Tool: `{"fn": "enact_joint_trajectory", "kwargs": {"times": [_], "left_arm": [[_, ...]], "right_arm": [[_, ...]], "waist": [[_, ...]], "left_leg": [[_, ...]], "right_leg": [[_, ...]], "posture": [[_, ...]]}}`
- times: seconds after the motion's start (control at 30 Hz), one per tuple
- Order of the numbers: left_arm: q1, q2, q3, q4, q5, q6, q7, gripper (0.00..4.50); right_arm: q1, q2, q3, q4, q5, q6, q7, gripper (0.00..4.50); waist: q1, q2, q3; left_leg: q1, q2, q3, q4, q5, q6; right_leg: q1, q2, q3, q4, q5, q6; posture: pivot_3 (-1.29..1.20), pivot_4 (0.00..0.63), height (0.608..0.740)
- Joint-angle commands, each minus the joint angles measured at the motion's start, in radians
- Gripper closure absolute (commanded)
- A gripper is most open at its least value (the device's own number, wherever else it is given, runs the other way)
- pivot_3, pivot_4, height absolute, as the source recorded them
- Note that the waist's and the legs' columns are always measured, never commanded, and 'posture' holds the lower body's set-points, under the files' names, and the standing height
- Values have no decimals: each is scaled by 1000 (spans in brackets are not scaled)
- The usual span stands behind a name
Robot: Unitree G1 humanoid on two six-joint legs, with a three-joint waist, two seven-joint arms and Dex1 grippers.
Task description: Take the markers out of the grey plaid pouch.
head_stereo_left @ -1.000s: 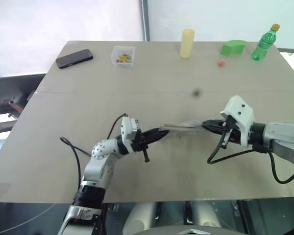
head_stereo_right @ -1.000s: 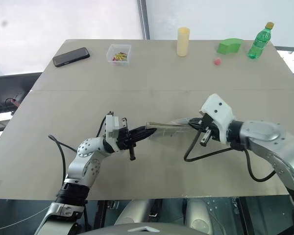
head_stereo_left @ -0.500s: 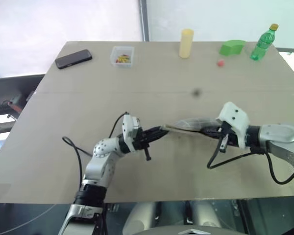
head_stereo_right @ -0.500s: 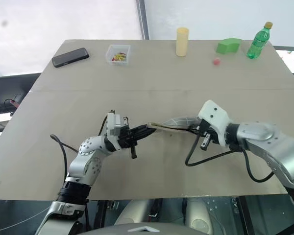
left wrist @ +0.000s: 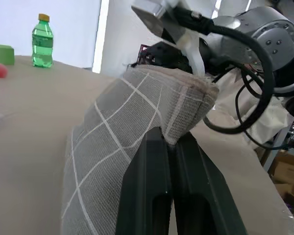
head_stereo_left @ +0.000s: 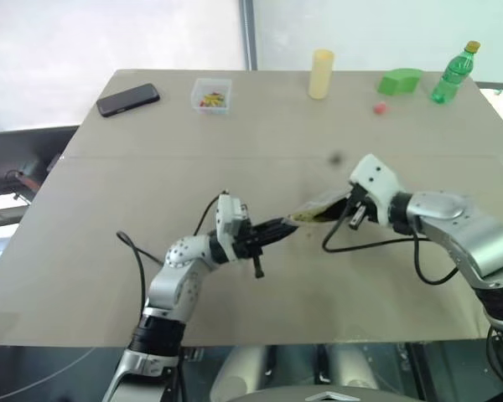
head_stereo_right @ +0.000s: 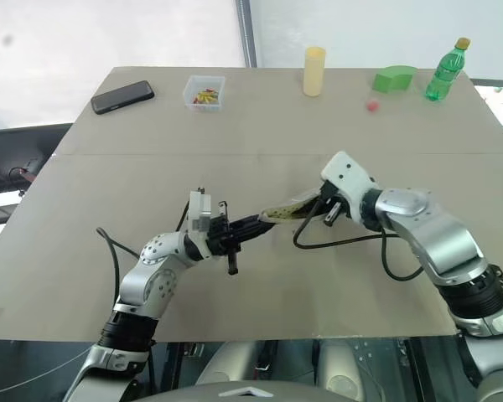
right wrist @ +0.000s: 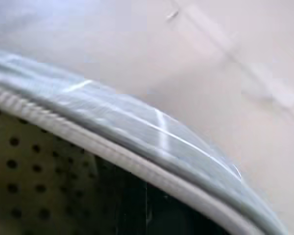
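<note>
The big tan table (head_stereo_left: pixel 109 209) held everything. In the middle, both arms held the grey plaid pouch (left wrist: pixel 117 132) up off the table, btwn them. The left gripper (left wrist: pixel 169 147) had its two black fingers pressed together, pinching one corner of the pouch cloth. The right gripper (head_stereo_right: pixel 323 209) was at the pouch's other end, pushed into the open mouth; its fingers were squeezed tight, but what they touched inside couldn't be seen. The right wrist view looked past the pouch's rim onto the tan dotted lining (right wrist: pixel 19 171). No markers could be made out in there, too dark.

Along the far edge, w/ lots of space btwn them: a green bottle (head_stereo_left: pixel 453 74) at the right end, a green block (head_stereo_left: pixel 399 80) beside it, a yellow cup (head_stereo_left: pixel 320 74) standing up, a black phone (head_stereo_left: pixel 127 100) lying flat on the left, a clear box of coloured bits (head_stereo_left: pixel 210 95) near the phone, and a small red ball (head_stereo_left: pixel 378 107) just in front of the green block.
</note>
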Motion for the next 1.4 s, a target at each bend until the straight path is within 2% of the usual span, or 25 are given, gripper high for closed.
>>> {"fn": "enact_joint_trajectory", "kwargs": {"times": [0.03,0.1,0.2,0.33,0.63,0.87,0.9,1.03,1.4], "left_arm": [[15,13,-6,-59,-68,69,-31,4500],[19,25,0,-65,-117,145,-43,4500],[6,41,21,-68,-238,309,-56,4500],[-13,48,13,-44,-238,334,-88,4500],[-1,50,22,40,-162,297,-81,4500],[56,63,-10,57,-60,190,-84,4500],[60,62,-8,54,-60,188,-82,4500],[71,60,-5,52,-54,166,-77,4500],[78,62,-6,55,-47,151,-76,4500]], "right_arm": [[11,-89,-74,-122,39,-53,120,4441],[45,-138,-95,-194,52,-84,169,4441],[156,-285,-83,-312,-1,-124,240,4441],[234,-350,-114,-385,10,-107,258,4441],[219,-345,-115,-458,38,-23,244,4441],[155,-256,103,-307,-151,-163,217,4441],[154,-249,116,-303,-161,-170,219,3918],[116,-204,161,-290,-225,-189,211,2356],[46,-183,197,-307,-280,-146,267,2356]], "waist": [[-1,0,0],[-3,0,0],[-1,0,0],[-5,0,0],[-2,0,0],[-3,0,-1],[-6,-1,-2],[-5,0,-2],[-4,0,-2]], "left_leg": [[0,0,0,0,0,0],[0,0,0,0,0,0],[0,1,0,-1,0,1],[0,1,-1,1,-1,1],[0,1,-1,4,-2,4],[0,1,-1,3,-1,0],[0,1,-1,3,-1,0],[1,1,-1,3,-2,0],[1,1,-1,3,-2,0]], "right_leg": [[0,0,0,0,0,0],[0,0,0,0,0,0],[0,0,0,0,0,0],[0,0,-1,0,0,0],[1,1,0,1,0,0],[0,1,1,0,0,0],[1,0,1,0,0,0],[0,1,2,1,0,0],[0,1,2,2,0,0]], "posture": [[0,150,740],[0,150,740],[0,150,740],[0,150,740],[0,150,740],[0,150,740],[0,150,740],[0,150,740],[0,150,740]]}}
